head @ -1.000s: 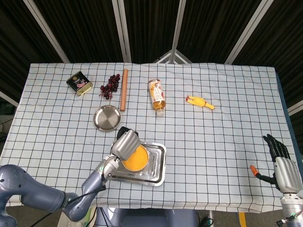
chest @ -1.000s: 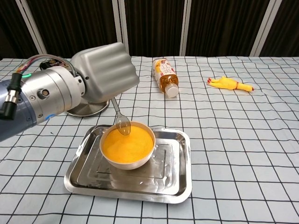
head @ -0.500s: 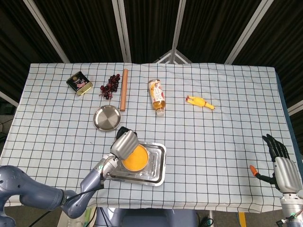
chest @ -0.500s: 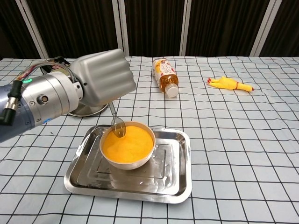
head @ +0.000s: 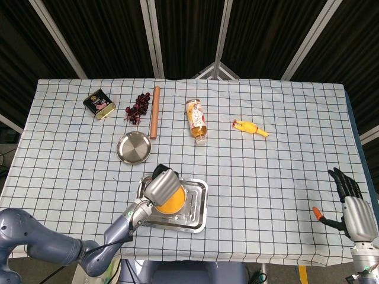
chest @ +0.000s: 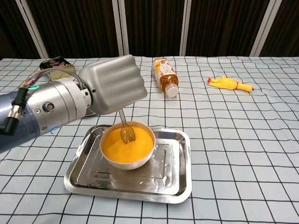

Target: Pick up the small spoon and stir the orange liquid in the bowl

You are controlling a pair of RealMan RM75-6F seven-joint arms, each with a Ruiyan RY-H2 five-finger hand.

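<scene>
on the far left of the desk (head: 284,177), covered in a checked cloth, lies a dark tin (head: 99,104), then a bunch of dark grapes (head: 137,107) with a wooden stick (head: 155,112) just beside it. in front of these sits a small round metal plate (head: 134,147). nearer the robot is a metal tray (chest: 177,177), and in it stands the bowl (chest: 127,145) of orange liquid (chest: 133,149). the left robot hand (chest: 113,84) is clenched around the handle of the small spoon (chest: 126,130), holding it upright over the bowl; the spoon's scoop sits at the surface of the orange liquid, toward the back of middle, though whether it is dipped in cannot be told. from the head view this robot hand (head: 161,184) covers the left part of the bowl. further back, right of the stick, a bottle (head: 197,120) lies on its side with its cap toward the robot. right of it lies a yellow rubber chicken (head: 251,128). at the far right edge, off the desk, the right robot hand (head: 353,208) is released, fingers spread and holding nothing.
</scene>
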